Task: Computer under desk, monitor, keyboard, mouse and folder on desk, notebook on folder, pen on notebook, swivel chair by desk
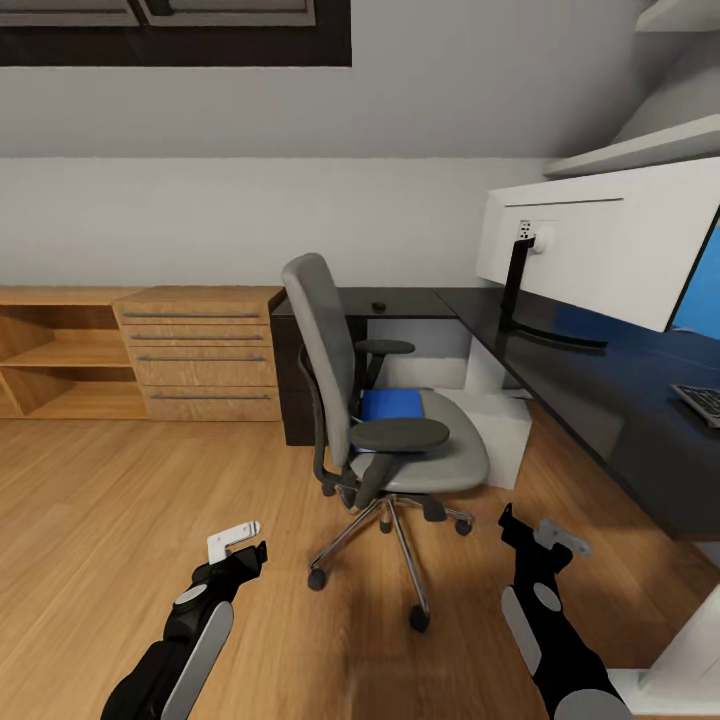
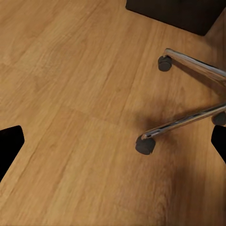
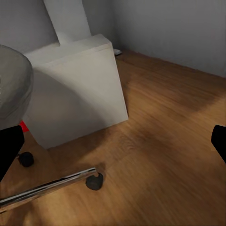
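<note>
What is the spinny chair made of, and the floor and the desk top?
The swivel chair looks like soft grey fabric on a black frame; its star legs look like shiny metal, with bright streaks. The floor looks like light wood planks with visible grain. The desk top is glossy black, mirroring blue, maybe lacquer or glass; hard to say.

Left arm (image 1: 185,640): black casing, light grey oval panel along forearm, small grey round cap near wrist, white bracket by gripper. Right arm (image 1: 555,640): same black shell, grey oval panels, grey bracket by wrist. Fingertips (image 2: 9,143) black.
</note>
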Controlling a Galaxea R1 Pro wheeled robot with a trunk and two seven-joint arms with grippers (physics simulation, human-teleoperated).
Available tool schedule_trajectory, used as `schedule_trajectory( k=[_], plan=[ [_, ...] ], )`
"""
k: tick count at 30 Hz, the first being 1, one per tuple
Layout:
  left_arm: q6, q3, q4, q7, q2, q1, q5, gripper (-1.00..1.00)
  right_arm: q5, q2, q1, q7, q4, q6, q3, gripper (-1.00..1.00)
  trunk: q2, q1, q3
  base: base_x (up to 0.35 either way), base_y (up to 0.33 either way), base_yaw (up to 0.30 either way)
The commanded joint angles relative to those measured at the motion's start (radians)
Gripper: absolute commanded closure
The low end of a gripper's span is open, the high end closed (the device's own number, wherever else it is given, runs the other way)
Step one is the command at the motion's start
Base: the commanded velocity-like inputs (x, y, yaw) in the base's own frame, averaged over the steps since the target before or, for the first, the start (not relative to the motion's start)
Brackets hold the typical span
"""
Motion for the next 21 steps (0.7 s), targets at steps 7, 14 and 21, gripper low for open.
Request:
schedule_trajectory(
  k=[7,14,21],
  plan=[
    [0.004,-0.002,-0.002,0.009,0.001,0.000,0.009,-1.00,-0.013,0.003,-0.001,0.001,-0.002,-0.004,-0.001,-1.00,0.000,0.000,-0.001,0.000,0.000,0.000],
    [0.005,0.000,-0.001,0.009,0.001,-0.001,0.011,-1.00,-0.013,0.003,-0.001,-0.001,-0.003,-0.005,-0.005,-1.00,0.000,0.000,-0.001,0.161,0.000,0.000],
    [0.003,0.017,0.000,0.009,0.006,-0.001,0.012,-1.00,-0.013,0.001,-0.001,0.000,-0.003,-0.006,-0.010,-1.00,0.000,0.000,-0.001,0.197,0.000,0.000]
  ],
)
